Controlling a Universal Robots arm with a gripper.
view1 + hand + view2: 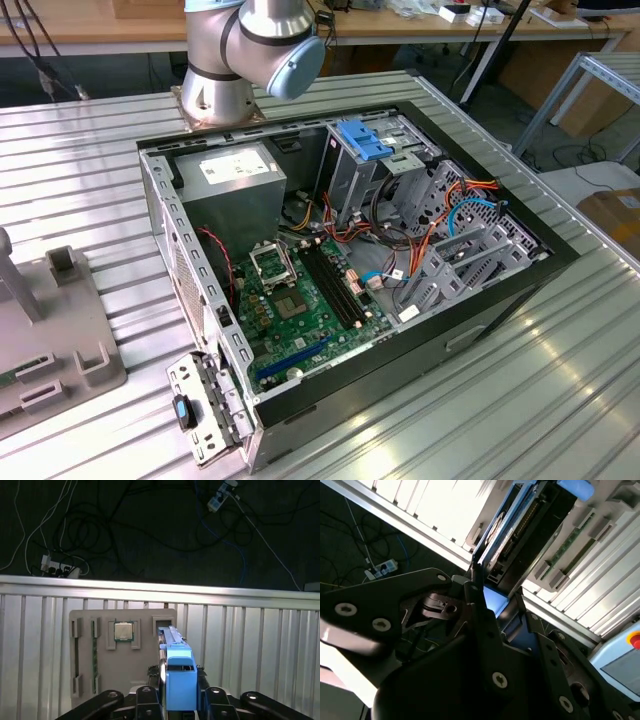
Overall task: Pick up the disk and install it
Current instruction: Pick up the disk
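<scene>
As you watch, gripper (pixel 181 696): squeezing the disk (pixel 179 672)
Disk: on edge, above the grey tray (pixel 125 667)
Danger: thin hold, it may slip and fall

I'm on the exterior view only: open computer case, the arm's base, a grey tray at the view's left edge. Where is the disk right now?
Observer: In the first wrist view the disk stands on edge, gripped on its flat sides by the pincer.
Operator: Is it over the case yet?
Observer: No. The grey tray lies directly beyond the disk, not the case.
Operator: Is anything else in that tray?
Observer: A square processor chip sits in a pocket beside the disk's place.
</scene>
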